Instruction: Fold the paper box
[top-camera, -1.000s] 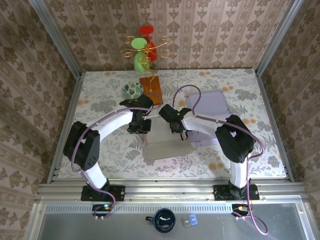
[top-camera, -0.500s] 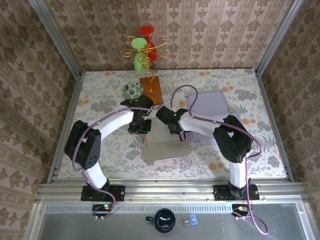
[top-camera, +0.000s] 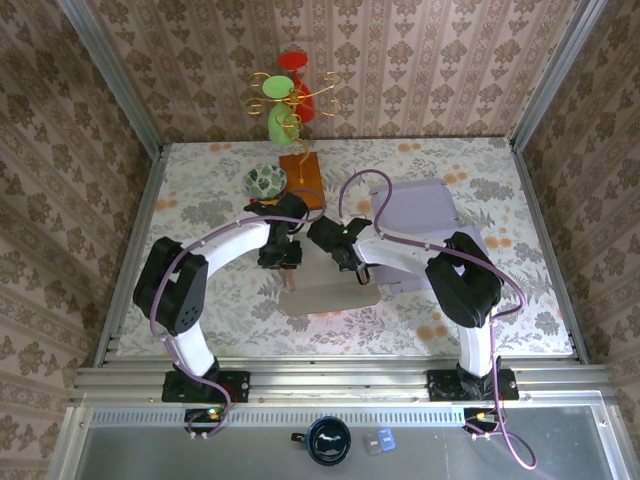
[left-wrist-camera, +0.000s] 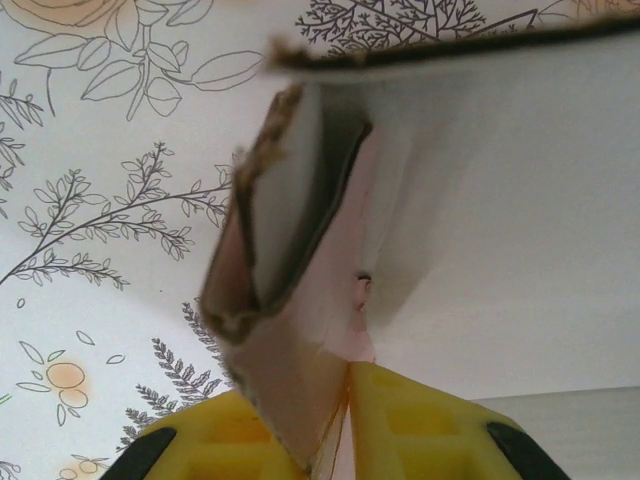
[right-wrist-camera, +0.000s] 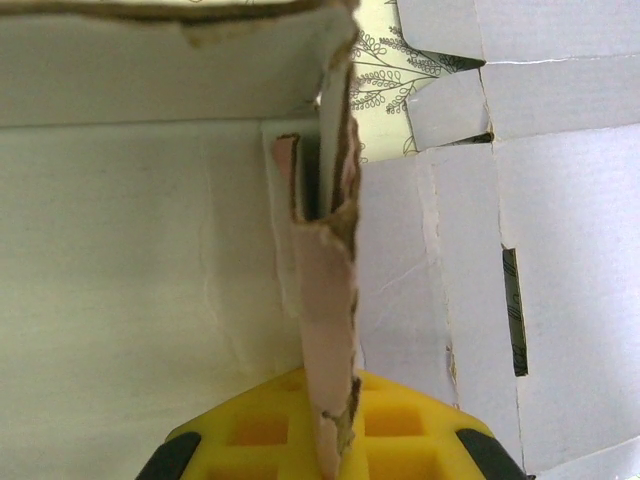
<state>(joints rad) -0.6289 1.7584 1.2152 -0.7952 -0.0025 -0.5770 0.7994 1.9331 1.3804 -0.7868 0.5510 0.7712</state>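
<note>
One paper box (top-camera: 330, 298) lies part-folded on the floral table (top-camera: 225, 301). Its pale grey base panel sits in the middle between the two arms, and the rest of the lavender sheet spreads flat to the right and toward the back. The two grippers meet over the base panel, one at each side. The left gripper (top-camera: 287, 264) is clenched on a raised side flap (left-wrist-camera: 300, 370) at the panel's left edge. In the left wrist view this pinkish, doubled-over strip of card stands on edge and runs down between the two yellow fingers (left-wrist-camera: 425, 425), touching both. The right gripper (top-camera: 352, 272) is likewise clamped on a second upright flap (right-wrist-camera: 325, 330) at the panel's right edge. The right wrist view shows that ragged brown-edged strip pinched between its own pair of yellow fingers (right-wrist-camera: 250, 430), with the white inner floor to one side and flat die-cut panels with slots to the other. At the back of the table stand one small patterned bowl (top-camera: 265, 180) and, just beside it, one brown wooden block (top-camera: 305, 172) carrying one gold-wire ornament (top-camera: 290, 95) with red and green discs. One dark mug (top-camera: 328, 440) rests on the metal ledge in front of the arm bases.
</note>
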